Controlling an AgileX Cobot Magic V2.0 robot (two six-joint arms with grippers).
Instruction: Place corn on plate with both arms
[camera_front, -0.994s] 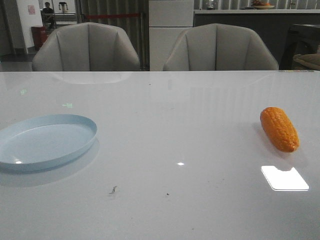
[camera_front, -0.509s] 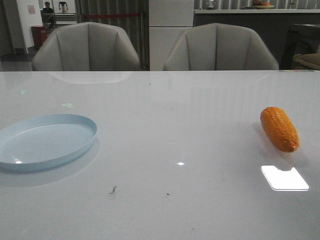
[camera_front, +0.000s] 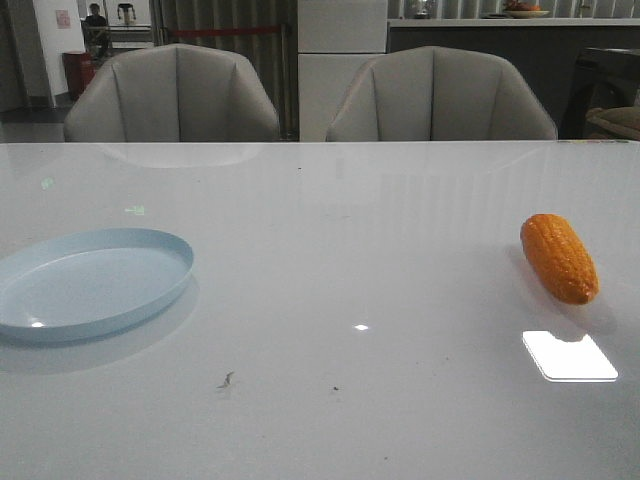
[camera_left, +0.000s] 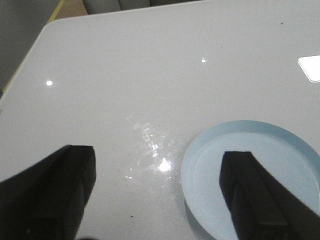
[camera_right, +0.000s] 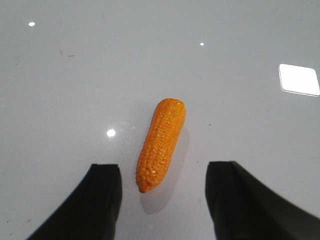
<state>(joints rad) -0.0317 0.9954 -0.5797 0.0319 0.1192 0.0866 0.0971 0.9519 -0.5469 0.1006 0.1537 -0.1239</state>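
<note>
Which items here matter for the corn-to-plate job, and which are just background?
Job:
- corn, lying on the table's right side
- plate, on the left, nothing on it
- right gripper, open, off to the right of the corn
- left gripper, open, off to the left of the plate

Background:
- table
- two grey chairs behind it
- small dark specks on the tabletop

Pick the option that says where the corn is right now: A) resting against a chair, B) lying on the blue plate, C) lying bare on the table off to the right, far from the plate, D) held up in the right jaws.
C: the corn lies on the table at the right, untouched, while the plate sits empty far to the left, and the right gripper hangs open off to the right of the cob.
</note>
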